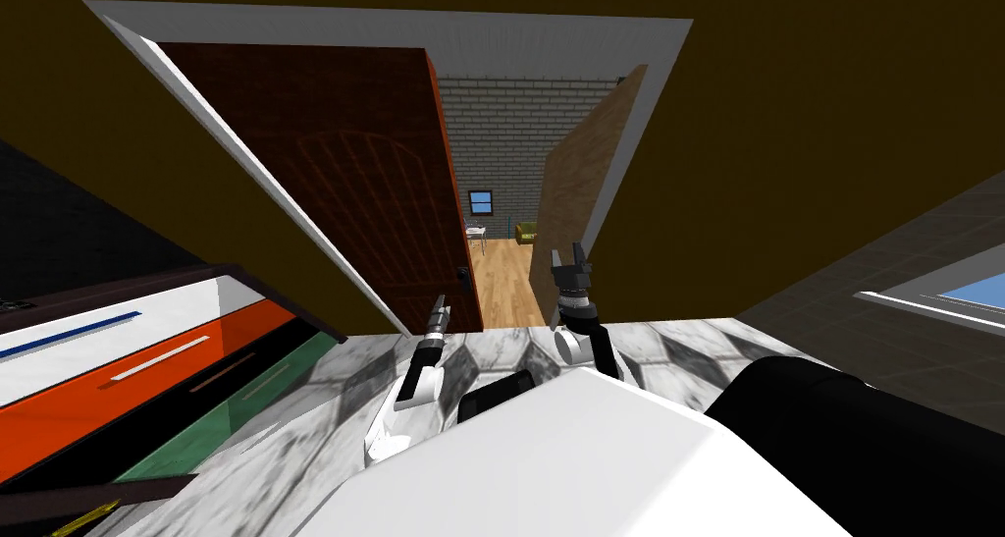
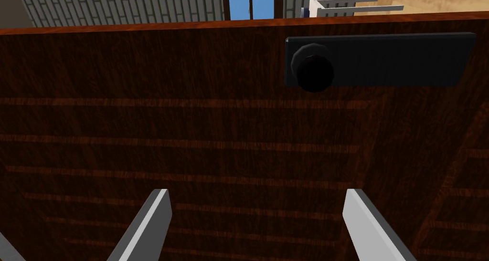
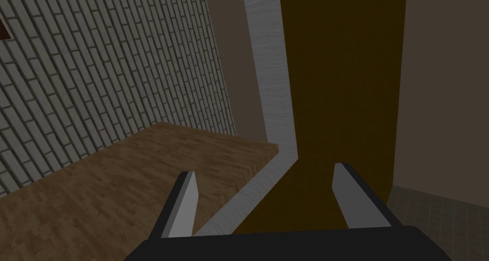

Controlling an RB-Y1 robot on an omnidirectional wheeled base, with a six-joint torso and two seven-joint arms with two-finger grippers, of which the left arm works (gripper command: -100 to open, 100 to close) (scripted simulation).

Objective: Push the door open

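The door (image 1: 363, 187), centre-left in the head view, stood ajar. The left gripper (image 2: 255, 192), spread wide and empty, faced it near the knob (image 2: 313, 68), probably for leverage; the right gripper (image 3: 264, 170) hung open, empty.

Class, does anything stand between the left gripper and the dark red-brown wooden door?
Nothing visible does. The left gripper, fingers open, points straight at the bare panel of the dark red-brown wooden door; its black round knob lies nearer the door's free edge.
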